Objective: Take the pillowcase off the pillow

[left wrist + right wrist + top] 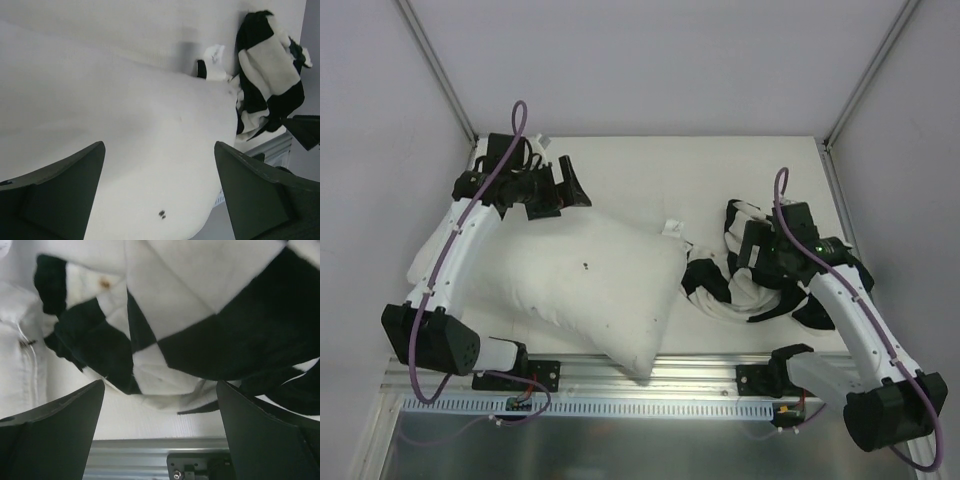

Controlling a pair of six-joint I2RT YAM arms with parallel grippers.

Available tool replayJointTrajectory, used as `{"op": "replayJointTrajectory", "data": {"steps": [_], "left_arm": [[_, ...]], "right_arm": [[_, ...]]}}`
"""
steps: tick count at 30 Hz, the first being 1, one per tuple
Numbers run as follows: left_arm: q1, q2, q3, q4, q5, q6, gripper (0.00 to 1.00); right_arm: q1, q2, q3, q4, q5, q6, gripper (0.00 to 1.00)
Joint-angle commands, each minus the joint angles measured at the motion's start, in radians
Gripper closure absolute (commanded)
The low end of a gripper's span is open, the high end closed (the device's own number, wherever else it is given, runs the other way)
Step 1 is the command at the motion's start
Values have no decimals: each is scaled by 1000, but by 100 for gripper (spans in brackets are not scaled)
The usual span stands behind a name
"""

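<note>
The plain white pillow (585, 285) lies bare on the left half of the table, its small tag (672, 228) at the far right corner. The black-and-white checkered pillowcase (725, 280) lies crumpled in a heap to its right, off the pillow. My left gripper (570, 185) is open and empty above the pillow's far edge; the left wrist view shows the pillow (125, 125) below the spread jaws (160, 190) and the pillowcase (270, 80) beyond. My right gripper (752, 258) is open just above the pillowcase (200, 305), holding nothing (160, 430).
The white table (650, 170) ends in a metal rail (700, 385) at the near edge, which also shows in the right wrist view (150, 455). Frame posts (435, 65) stand at the far corners. Both arm bases sit on the rail.
</note>
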Motion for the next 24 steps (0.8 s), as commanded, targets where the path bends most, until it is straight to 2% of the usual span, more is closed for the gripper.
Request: {"op": "replayJointTrajectory", "data": {"steps": [1, 5, 8, 12, 13, 14, 17, 18, 20, 21, 22, 23, 24], "left_arm": [[-35, -121, -80, -57, -58, 51, 10], [-56, -237, -238, -66, -66, 26, 16], [-58, -217, -313, -63, -26, 7, 15], [-68, -146, -358, -17, -9, -7, 11], [-67, -130, -360, 6, -9, -6, 9], [-68, -94, -357, 15, -32, -7, 1], [-65, -2, -341, 51, -73, -3, 1], [-65, 22, -335, 61, -75, 2, 7], [-67, 94, -312, 86, -90, 3, 31], [-67, 114, -301, 91, -108, 3, 71], [-61, 154, -269, 91, -115, 2, 93], [-55, 173, -252, 91, -116, -4, 100], [-47, 185, -236, 91, -113, -12, 100]], "right_arm": [[61, -31, -66, 13, 29, 57, 2], [97, -1, -189, 115, -1, 112, 8], [100, 110, -201, 191, 12, 117, 8], [81, 300, -68, 228, 117, 88, 8], [54, 338, -36, 231, 109, 86, 9], [40, 408, -7, 235, 103, 81, 10], [-14, 522, 99, 246, 71, 84, 12], [-26, 542, 125, 241, 62, 86, 14], [-47, 570, 197, 212, 53, 91, 16], [-49, 569, 214, 205, 46, 91, 17], [-48, 559, 231, 197, 45, 88, 16], [-48, 547, 234, 194, 42, 86, 16], [-48, 515, 233, 191, 45, 83, 16]]}}
